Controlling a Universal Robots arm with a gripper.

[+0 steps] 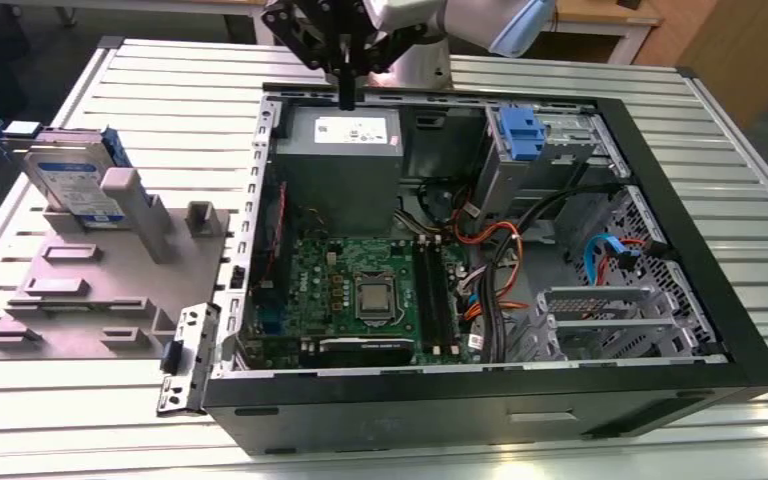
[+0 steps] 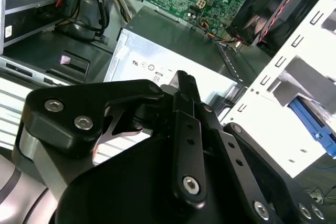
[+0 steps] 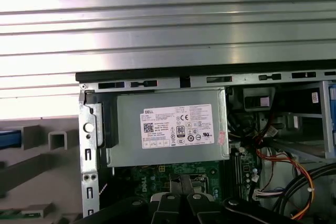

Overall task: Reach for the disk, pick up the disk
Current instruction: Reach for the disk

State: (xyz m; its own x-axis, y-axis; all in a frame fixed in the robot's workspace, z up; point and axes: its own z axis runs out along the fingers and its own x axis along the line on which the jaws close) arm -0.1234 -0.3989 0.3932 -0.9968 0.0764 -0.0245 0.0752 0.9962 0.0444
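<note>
**A:** Where was the flat, silver-grey rectangular disk [image 1: 71, 180] with the white-and-blue label and blue plastic rails?

**B:** It stood on edge in a slot of the grey moulded plastic fixture [image 1: 84, 300]. That sat on the slatted metal table [image 1: 157, 80] at the exterior view's left, outside the open black computer case [image 1: 491, 395].

**A:** And the black metal gripper [image 1: 347, 98]?

**B:** Well apart from it. It hung over the case's rear wall, above the big grey power-supply box [image 1: 337, 150] with the white sticker. Its fingers were pressed together and held nothing, as both wrist views showed.

**A:** How would the disk handle?

**B:** I judged it stiff and fairly heavy for its size. Its smooth metal faces could slip, and it would be sensitive to knocks. Its upper part stood free above the fixture, so the broad faces near the top looked like the place to grip. That would stay clear of the thin blue rails, which seemed likely to flex.
</note>
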